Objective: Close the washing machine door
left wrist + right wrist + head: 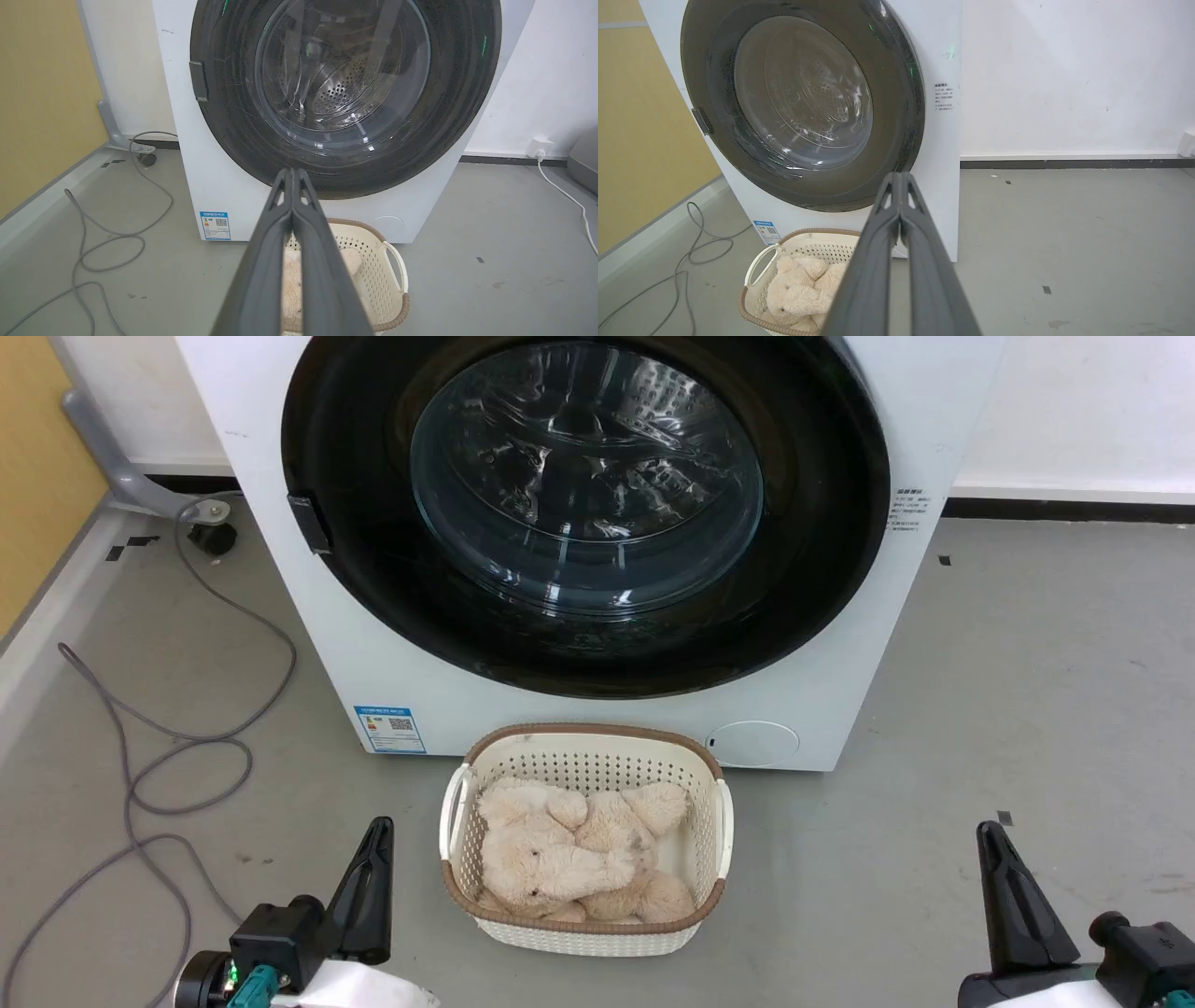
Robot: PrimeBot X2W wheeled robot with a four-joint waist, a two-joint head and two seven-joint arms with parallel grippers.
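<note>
washing machine (840, 709) white around the door | washing machine door (355, 579) glossy black ring, clear glass centre | label (390, 729) blue, at the door's 7 o'clock | basket (588, 767) cream, dotted with holes, brown woven rim, at 6 | plush toy (551, 868) pale beige | floor (1027, 709) grey | cable (292, 653) grey, at 8 | wall panel (37, 457) mustard yellow, at 10

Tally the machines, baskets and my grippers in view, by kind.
washing machine: 1
laundry basket: 1
grippers: 2 (left gripper, right gripper)
Total: 4
</note>
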